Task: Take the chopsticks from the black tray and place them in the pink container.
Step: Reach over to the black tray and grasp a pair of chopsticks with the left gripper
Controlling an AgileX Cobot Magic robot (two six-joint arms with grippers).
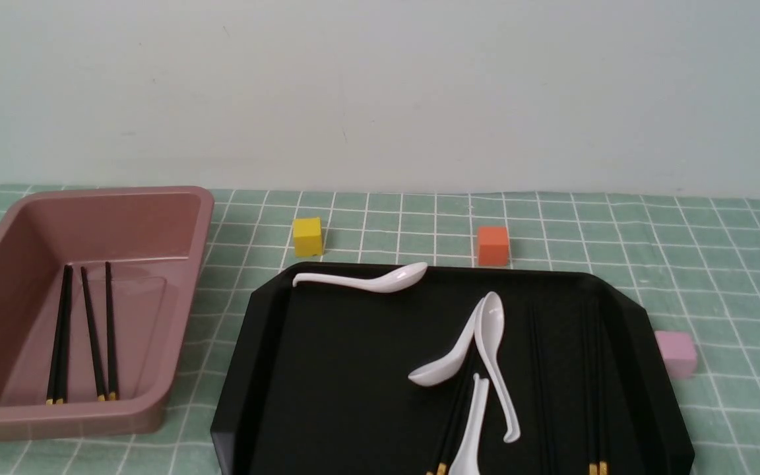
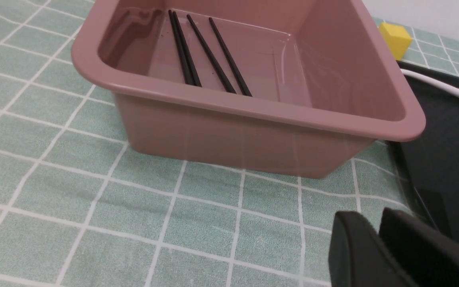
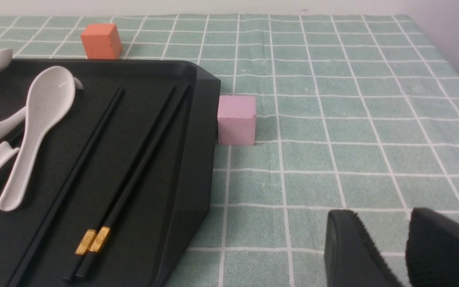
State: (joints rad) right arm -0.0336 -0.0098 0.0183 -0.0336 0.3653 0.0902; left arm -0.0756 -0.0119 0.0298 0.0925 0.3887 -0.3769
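The pink container (image 1: 116, 192) stands at the left, with several black chopsticks (image 1: 93, 333) lying on its floor, gold ends toward me. The black tray (image 1: 340, 369) fills the middle. On it, a chopstick pair (image 1: 594, 382) lies along the right side, a single one (image 1: 538, 369) lies beside it, and more poke out from under the spoons (image 1: 443, 455). Neither gripper shows in the front view. My left gripper (image 2: 375, 217) is partly open and empty, over the cloth in front of the container (image 2: 253, 107). My right gripper (image 3: 383, 215) is open over the cloth, right of the tray (image 3: 197, 131).
Several white spoons (image 1: 495, 343) lie on the tray, one along its far rim (image 1: 367, 280). A yellow cube (image 1: 307, 236) and an orange cube (image 1: 493, 245) sit behind the tray. A small pale pink cube (image 1: 675, 353) touches its right edge. A wall closes off the back.
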